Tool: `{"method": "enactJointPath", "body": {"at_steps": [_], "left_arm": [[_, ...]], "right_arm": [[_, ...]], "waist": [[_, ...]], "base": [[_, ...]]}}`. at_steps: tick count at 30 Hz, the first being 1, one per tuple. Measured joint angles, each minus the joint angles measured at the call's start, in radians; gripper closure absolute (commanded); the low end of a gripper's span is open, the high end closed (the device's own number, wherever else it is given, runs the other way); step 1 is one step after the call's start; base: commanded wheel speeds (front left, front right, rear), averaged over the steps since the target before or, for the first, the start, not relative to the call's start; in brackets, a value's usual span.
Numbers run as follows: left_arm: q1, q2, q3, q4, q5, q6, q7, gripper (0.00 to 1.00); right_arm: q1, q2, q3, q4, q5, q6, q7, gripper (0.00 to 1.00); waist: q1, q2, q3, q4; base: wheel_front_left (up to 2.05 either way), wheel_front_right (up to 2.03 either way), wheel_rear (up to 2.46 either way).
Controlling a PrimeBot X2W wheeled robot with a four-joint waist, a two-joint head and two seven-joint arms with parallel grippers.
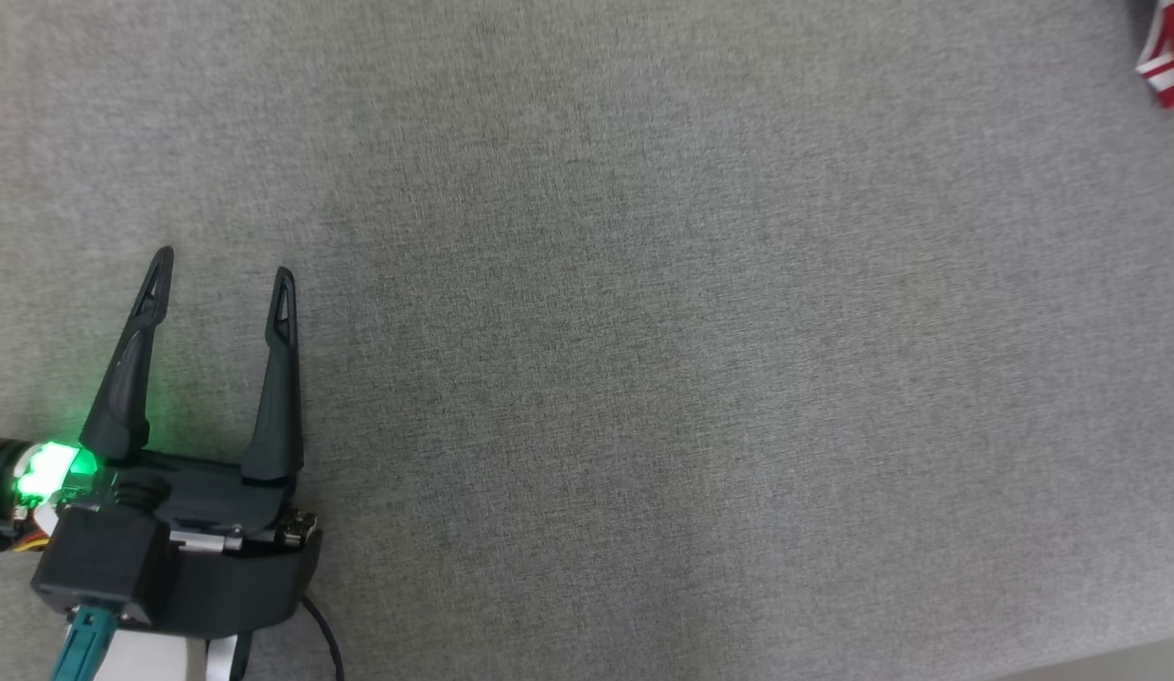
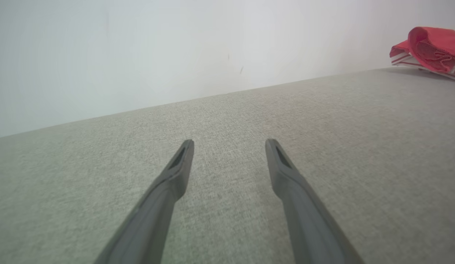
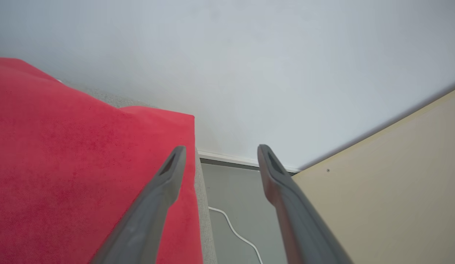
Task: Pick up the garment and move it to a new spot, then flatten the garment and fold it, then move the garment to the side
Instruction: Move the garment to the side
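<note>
Red white-striped cloth garment [image 1: 1169, 59] lies at two o'clock on the grey woven surface [image 1: 643, 331], seemingly folded. Your left gripper [image 1: 222, 265] and right gripper [image 3: 220, 147] stand apart, empty; lift the right straight clear.

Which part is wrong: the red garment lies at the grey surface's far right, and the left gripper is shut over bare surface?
The left gripper is open, not shut: the head view shows its jaws standing apart. The red garment does lie at the grey surface's far right.

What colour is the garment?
The garment is red with white stripes; best in the left wrist view.
</note>
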Motion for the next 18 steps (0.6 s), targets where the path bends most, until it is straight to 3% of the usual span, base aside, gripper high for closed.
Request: {"method": "enactJointPath", "body": {"at_steps": [12,18], "left_arm": [[0.096,-0.035,0.06,0.056,-0.054,0.036,0.006,0.0],[0.201,-0.049,0.117,0.071,-0.082,0.048,0.006,0.0]], "right_arm": [[0.115,0.137,-0.031,-0.092,0.066,0.0,-0.119,0.0],[0.26,0.209,-0.089,-0.202,0.069,0.0,-0.131,0.0]], "waist": [[0.0002,0.0003,-0.163,0.015],[0.0,0.0001,-0.28,0.021]], "base": [[0.0,0.0,0.0],[0.0,0.0,0.0]]}}
